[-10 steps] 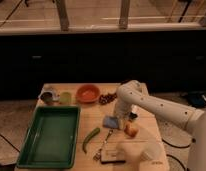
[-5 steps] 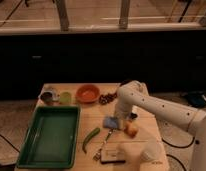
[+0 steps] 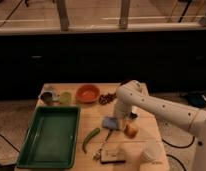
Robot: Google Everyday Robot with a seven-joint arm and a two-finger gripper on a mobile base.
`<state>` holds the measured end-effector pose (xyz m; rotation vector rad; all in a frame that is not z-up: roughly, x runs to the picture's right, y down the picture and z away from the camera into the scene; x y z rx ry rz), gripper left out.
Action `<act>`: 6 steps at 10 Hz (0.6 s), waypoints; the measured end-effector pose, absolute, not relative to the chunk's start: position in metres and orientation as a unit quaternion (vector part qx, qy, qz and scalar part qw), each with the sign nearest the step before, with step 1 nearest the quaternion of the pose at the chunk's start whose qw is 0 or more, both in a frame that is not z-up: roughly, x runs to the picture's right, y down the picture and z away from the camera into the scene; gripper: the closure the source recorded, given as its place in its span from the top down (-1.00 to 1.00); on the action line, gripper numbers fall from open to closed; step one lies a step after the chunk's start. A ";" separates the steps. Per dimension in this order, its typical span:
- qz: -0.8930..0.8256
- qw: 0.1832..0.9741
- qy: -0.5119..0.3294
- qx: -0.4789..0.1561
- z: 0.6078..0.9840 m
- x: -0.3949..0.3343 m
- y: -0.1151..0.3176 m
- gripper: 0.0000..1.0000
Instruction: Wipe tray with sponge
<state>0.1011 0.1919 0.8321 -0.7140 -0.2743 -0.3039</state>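
Note:
The green tray [image 3: 26,145] lies on the left half of the wooden table, with nothing in it. The blue sponge [image 3: 110,123] rests flat on the table to the right of the tray, near the table's middle. My gripper [image 3: 119,118] hangs at the end of the white arm that reaches in from the right. It is down at the sponge's right edge and partly covers it. I cannot tell whether it touches the sponge.
At the back of the table stand a metal cup [image 3: 48,96], a green cup [image 3: 65,98], an orange bowl [image 3: 87,93] and dark berries [image 3: 106,98]. A green pepper [image 3: 90,139], an orange fruit [image 3: 130,130], a tan block [image 3: 112,156] and a white cup [image 3: 151,152] lie near the front.
The arm's end has barely moved and is still at the blue sponge. Nothing else on the table has moved.

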 end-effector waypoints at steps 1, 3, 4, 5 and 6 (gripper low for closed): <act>-0.149 0.917 -0.133 -0.345 0.828 0.098 0.189 -0.45; -0.151 0.917 -0.131 -0.344 0.824 0.096 0.189 -0.37; -0.153 0.918 -0.130 -0.342 0.821 0.094 0.189 -0.37; -0.155 0.918 -0.131 -0.340 0.819 0.092 0.188 -0.40; -0.156 0.919 -0.131 -0.339 0.818 0.091 0.188 -0.48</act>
